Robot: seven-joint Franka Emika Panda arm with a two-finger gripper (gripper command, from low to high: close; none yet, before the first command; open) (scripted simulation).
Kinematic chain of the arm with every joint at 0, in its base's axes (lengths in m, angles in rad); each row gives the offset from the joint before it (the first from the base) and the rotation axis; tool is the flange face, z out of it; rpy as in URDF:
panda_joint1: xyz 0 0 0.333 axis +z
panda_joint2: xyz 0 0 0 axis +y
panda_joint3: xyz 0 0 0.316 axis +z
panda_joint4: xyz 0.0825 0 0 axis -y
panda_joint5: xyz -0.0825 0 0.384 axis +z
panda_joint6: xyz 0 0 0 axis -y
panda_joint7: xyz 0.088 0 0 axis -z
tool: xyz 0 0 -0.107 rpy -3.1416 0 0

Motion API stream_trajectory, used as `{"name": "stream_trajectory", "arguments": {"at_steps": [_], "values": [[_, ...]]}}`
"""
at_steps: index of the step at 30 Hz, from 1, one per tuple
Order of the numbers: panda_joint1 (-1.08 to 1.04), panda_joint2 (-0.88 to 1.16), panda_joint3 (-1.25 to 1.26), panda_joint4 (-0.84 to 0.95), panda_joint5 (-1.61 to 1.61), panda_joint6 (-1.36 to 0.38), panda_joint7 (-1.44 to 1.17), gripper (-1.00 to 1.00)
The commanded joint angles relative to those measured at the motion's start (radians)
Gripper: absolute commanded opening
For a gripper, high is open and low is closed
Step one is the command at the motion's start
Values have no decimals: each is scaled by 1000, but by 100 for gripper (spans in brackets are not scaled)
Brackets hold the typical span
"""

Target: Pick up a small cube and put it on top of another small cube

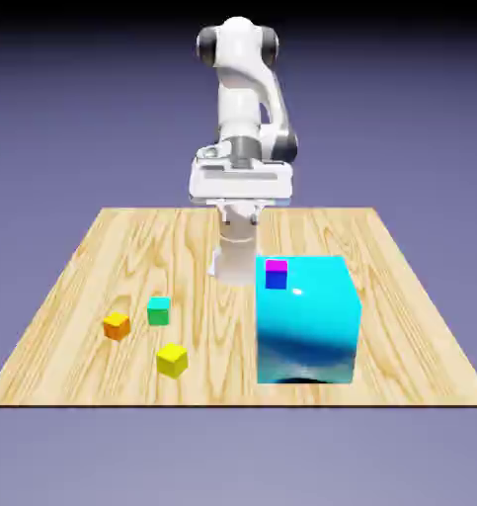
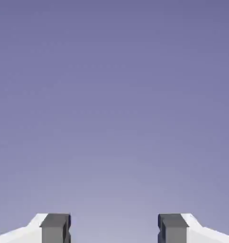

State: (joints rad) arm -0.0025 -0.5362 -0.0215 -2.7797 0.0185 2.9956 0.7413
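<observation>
the gripper (image 1: 241,215) is hovering above the table (image 1: 400,346), its fingers spread apart and holding nothing. the orange cube (image 1: 117,326) is sitting at the exterior view's left (near the green cube (image 1: 159,311), not touching it), well apart from the cyan block (image 1: 306,321).

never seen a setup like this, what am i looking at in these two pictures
This is a simulated scene: a white robot arm with a two-finger gripper. The exterior view faces the arm from across a wooden table. The hand view looks out along the gripper, its grey fingertips apart at the bottom, with only plain backdrop beyond.

On the table are small orange, green and yellow cubes and a big cyan block. A small purple-blue cube shows at the block's upper edge. The gripper is open and holds nothing.
</observation>
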Motion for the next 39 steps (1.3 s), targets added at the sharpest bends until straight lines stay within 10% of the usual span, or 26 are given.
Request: {"name": "stream_trajectory", "arguments": {"at_steps": [1, 39], "values": [[-16, 24, -17, 30, 7, -31, -1, 0], [-372, 1401, -791, 893, 976, -1652, 57, 0]]}}
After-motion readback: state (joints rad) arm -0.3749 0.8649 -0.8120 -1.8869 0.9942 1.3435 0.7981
